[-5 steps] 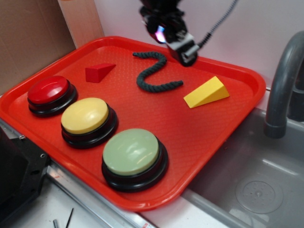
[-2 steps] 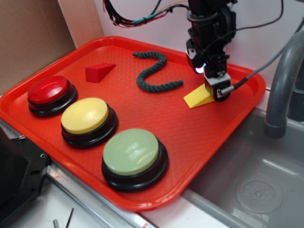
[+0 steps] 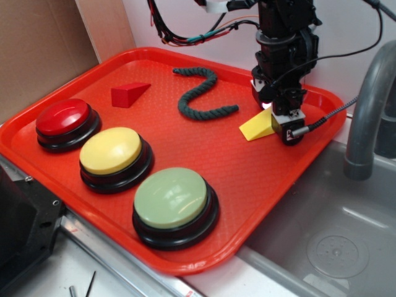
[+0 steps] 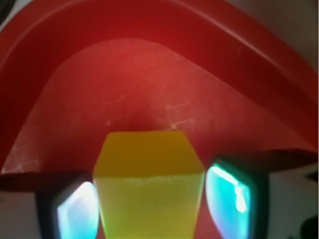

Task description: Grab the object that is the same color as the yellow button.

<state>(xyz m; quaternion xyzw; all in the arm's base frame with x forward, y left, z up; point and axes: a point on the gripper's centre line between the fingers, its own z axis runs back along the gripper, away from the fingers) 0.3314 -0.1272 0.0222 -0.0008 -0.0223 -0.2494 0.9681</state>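
The smooth plastic wedge block (image 3: 257, 127) is yellow, like the dome of the round push button (image 3: 111, 150) on its black base. The textured plastic tray (image 3: 247, 179) is red, with a fine grid pattern. The twisted rope piece (image 3: 201, 93) is dark green.

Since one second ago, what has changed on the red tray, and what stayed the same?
The end effector came from above the tray's back edge, moving right and down onto the yellow wedge. Its fingers now flank the wedge; whether they press it is unclear. The wedge has hardly moved. The rope, the red wedge and the three buttons, including the yellow button, kept their places.
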